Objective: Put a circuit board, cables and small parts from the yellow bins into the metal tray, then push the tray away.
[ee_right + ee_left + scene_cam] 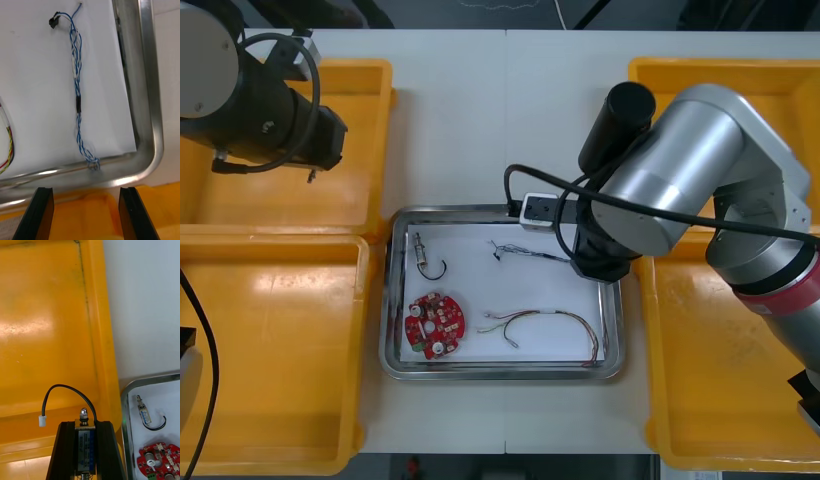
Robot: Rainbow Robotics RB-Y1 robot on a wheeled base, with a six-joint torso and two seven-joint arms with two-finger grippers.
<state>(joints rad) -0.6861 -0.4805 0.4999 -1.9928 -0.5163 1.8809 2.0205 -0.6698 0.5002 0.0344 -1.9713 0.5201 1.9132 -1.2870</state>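
The metal tray (500,374) holds a round red circuit board (436,323), a red and yellow cable (545,322), a twisted blue and white cable (525,252) and a small metal part (423,250) with a black lead. My right gripper (85,193) stands open just outside the tray's rim (150,93), with the blue and white cable (77,101) lying free beyond its fingers. My left gripper (86,425) is shut on a second small metal part (84,442) with a looping black lead, over the far left yellow bin (45,333).
Yellow bins flank the tray: a near left bin (280,350), a far left bin (365,90), a near right bin (720,400) and a far right bin (660,70). Bare table (460,120) lies beyond the tray. The right arm (680,170) hangs over the tray's right edge.
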